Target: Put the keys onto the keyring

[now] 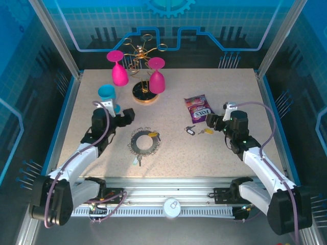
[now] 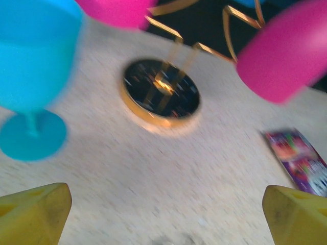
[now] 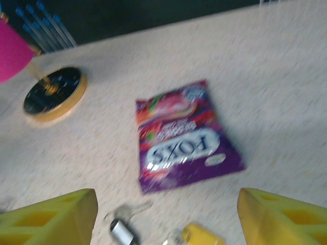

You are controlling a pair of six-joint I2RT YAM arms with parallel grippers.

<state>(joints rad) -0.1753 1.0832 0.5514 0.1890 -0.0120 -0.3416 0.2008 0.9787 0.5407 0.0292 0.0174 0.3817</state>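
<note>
The keyring [image 1: 143,141] is a grey hoop edged with small wire loops, lying flat at the table's middle. A yellow-tagged key [image 1: 154,136] rests at its right rim and another key [image 1: 138,161] at its near rim. Two loose keys lie to the right: a black-tagged one [image 1: 190,130] [image 3: 122,229] and a yellow-tagged one [image 1: 205,131] [image 3: 202,236]. My right gripper [image 1: 212,121] [image 3: 168,224] stands open just right of them, both keys near its fingers [image 3: 51,219]. My left gripper [image 1: 125,116] [image 2: 166,224] is open over bare table, up-left of the ring.
A purple candy bag [image 1: 197,107] [image 3: 181,135] lies just beyond the loose keys. A gold wire rack on a round base [image 1: 144,92] [image 2: 161,94] stands at the back with two pink goblets [image 1: 157,75]. A blue goblet [image 1: 107,96] [image 2: 30,76] stands close to the left gripper.
</note>
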